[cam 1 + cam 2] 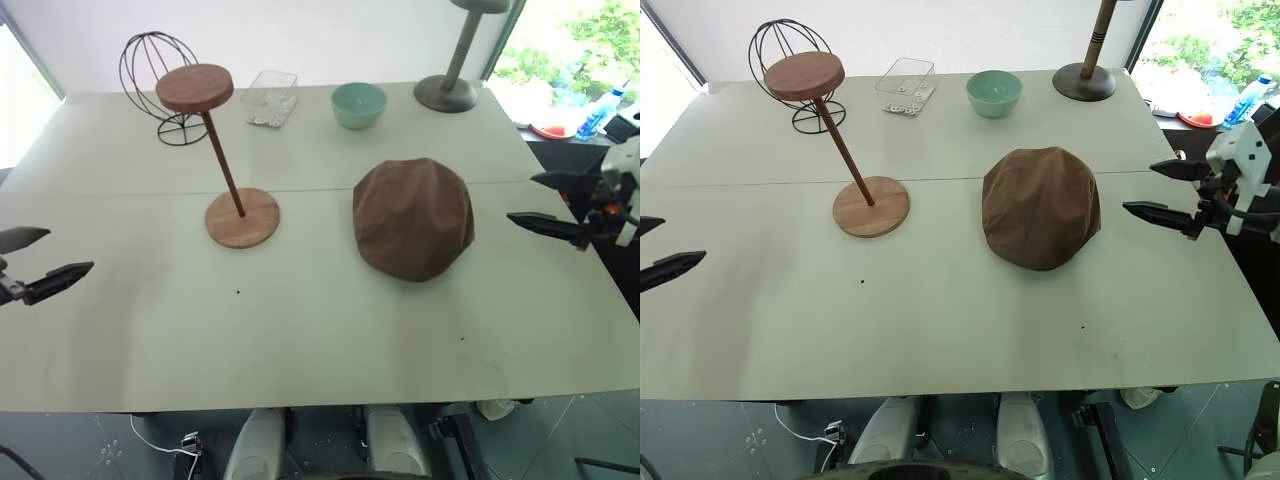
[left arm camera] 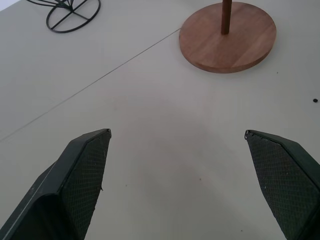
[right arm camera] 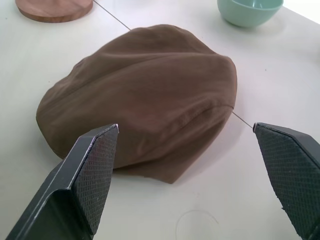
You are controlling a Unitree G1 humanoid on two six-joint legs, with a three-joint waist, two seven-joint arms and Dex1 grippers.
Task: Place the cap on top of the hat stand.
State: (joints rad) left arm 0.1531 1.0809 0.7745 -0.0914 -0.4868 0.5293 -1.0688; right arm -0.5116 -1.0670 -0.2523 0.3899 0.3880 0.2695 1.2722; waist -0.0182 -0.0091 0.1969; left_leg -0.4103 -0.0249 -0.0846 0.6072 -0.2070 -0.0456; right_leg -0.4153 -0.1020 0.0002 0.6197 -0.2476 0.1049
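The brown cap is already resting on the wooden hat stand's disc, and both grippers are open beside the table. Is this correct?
Not quite. The brown cap is lying flat on the table, to the right of the wooden hat stand, whose disc is bare, as the left eye view shows. The left gripper and right gripper are indeed open.

One soft brown fabric flat cap (image 1: 413,218). Three stands: one reddish-brown wooden hat stand (image 1: 222,150) with a disc top, one black wire dome stand (image 1: 157,72), one tall grey stand (image 1: 452,72) on a round base. One mint-green bowl (image 1: 359,104). One clear plastic tray (image 1: 270,98), possibly a lidded box.
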